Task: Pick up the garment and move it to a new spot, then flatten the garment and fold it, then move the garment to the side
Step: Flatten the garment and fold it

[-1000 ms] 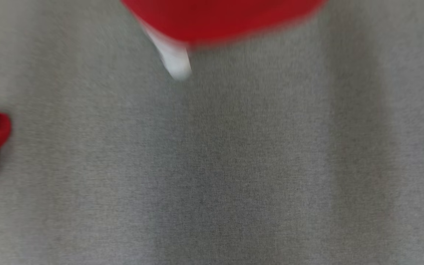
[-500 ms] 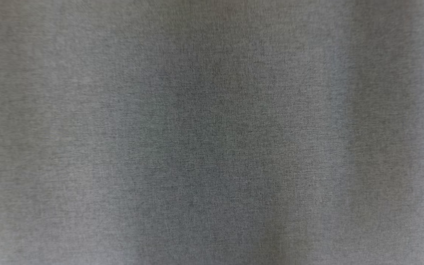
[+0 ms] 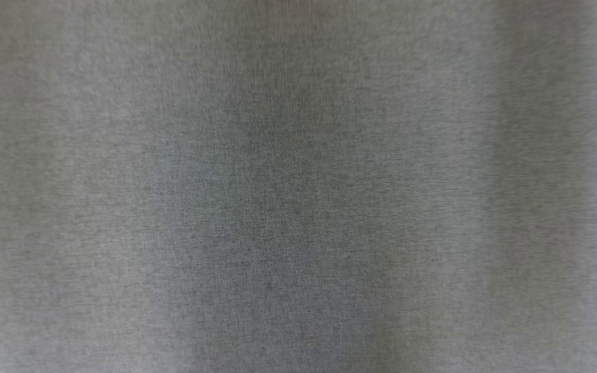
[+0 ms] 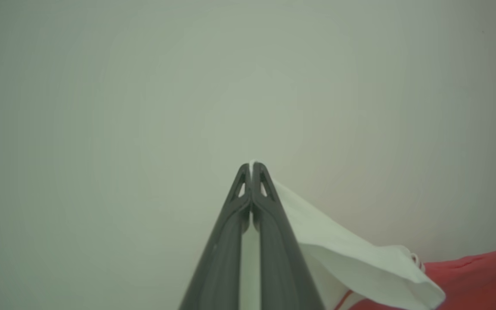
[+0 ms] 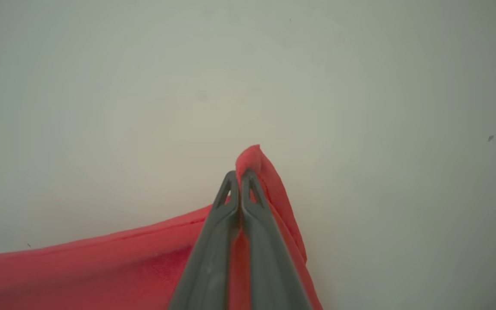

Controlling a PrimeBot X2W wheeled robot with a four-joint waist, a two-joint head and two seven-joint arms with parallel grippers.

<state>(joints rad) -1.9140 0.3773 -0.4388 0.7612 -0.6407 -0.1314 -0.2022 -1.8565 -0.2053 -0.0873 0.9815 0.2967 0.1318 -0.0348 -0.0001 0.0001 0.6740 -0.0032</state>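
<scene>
two sets of dark fingers are both shut tight, and each one has a bit of the garment [image 4: 351, 258] pinched in it. in the left wrist view the left fingers [image 4: 249, 174] are pressed together at the tips, and a thin white edge of the cloth sticks out just past them. from there the white cloth hangs off to the right of that view like a soft flap, and it meets red cloth at the bottom right corner. a thin red stripe shows on the white near the bottom edge. in the right wrist view the right fingers [image 5: 238, 183] are pressed together too, and a small red fold pokes up past the tips. the red cloth of the garment [image 5: 80, 267] spreads from the fingers to the bottom left of that view, with a seam line near its top edge. behind the cloth in both wrist views is a plain pale blur [image 4: 101, 86], and i cannot tell what it is. in the head view the gray tabletop [image 3: 298, 186] looks soft and blurry, with darker and lighter bands running up and down.
</scene>
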